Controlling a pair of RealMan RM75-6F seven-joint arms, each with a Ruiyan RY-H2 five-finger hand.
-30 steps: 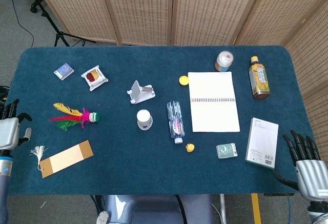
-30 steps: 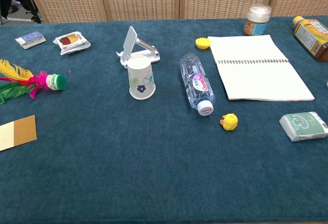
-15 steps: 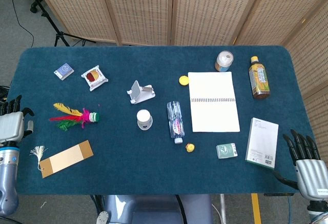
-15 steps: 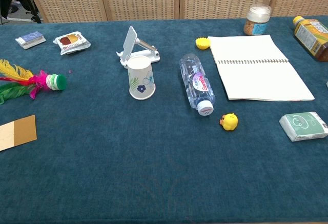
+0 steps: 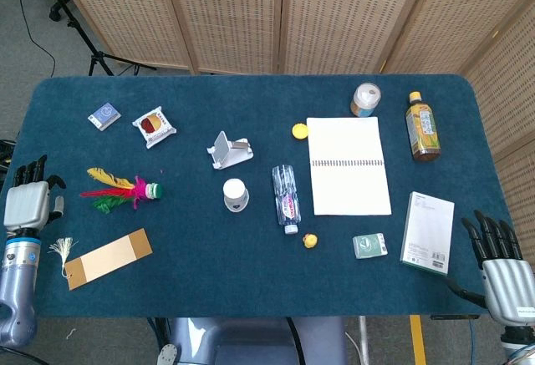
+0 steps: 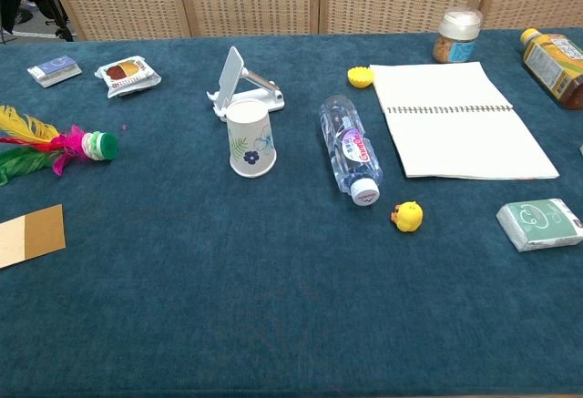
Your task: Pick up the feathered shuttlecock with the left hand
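The feathered shuttlecock [image 5: 123,190] lies on the left of the blue table, with yellow, red, green and pink feathers and a white and green base pointing right; the chest view shows the shuttlecock [image 6: 55,146] at its left edge. My left hand [image 5: 28,204] hovers at the table's left edge, well left of the feathers, fingers apart and holding nothing. My right hand [image 5: 501,269] hangs off the front right corner, fingers spread, empty. Neither hand shows in the chest view.
A tan bookmark with tassel [image 5: 104,258] lies in front of the shuttlecock. Behind it sit a small blue box [image 5: 104,116] and a snack packet [image 5: 154,126]. A phone stand [image 5: 227,150], paper cup [image 5: 235,194], water bottle [image 5: 286,196] and notebook [image 5: 348,165] fill the middle.
My left hand has lowered and moved slightly right toward the table's left edge. The shuttlecock and my right hand have stayed in place.
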